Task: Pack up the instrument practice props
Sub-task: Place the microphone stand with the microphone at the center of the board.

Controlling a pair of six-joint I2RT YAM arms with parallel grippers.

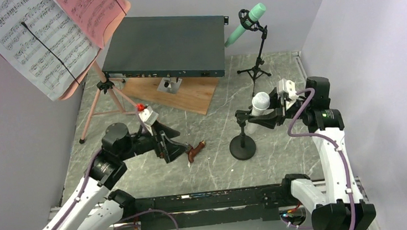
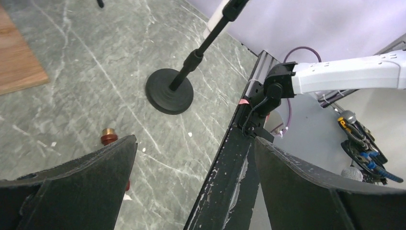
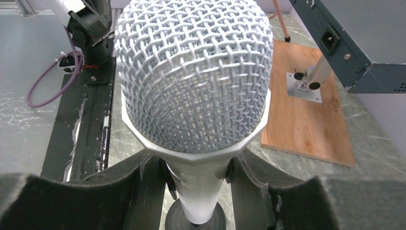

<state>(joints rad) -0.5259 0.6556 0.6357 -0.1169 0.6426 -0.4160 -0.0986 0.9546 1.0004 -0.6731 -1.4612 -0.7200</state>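
My right gripper (image 1: 257, 117) (image 3: 198, 167) is shut on the handle of the white microphone (image 1: 260, 103) (image 3: 194, 81), just under its mesh head. The microphone stands upright over its black round-based mount (image 1: 243, 146) (image 2: 169, 91) (image 3: 195, 218). At the back, a mint microphone (image 1: 246, 24) sits tilted on a black tripod mount (image 1: 255, 68). The pink music desk holds white sheet-music pages (image 1: 28, 41) and a pink page (image 1: 95, 10) above pink tripod legs (image 1: 100, 99) at far left. My left gripper (image 1: 165, 146) (image 2: 194, 158) hangs open and empty over the table.
A big dark grey metal box (image 1: 167, 46) rests on a post above a wooden board (image 1: 180, 95) at the back. A small brown wooden piece (image 1: 196, 150) (image 2: 109, 136) lies by my left fingers. A black rail (image 1: 209, 201) runs along the near edge. Walls close both sides.
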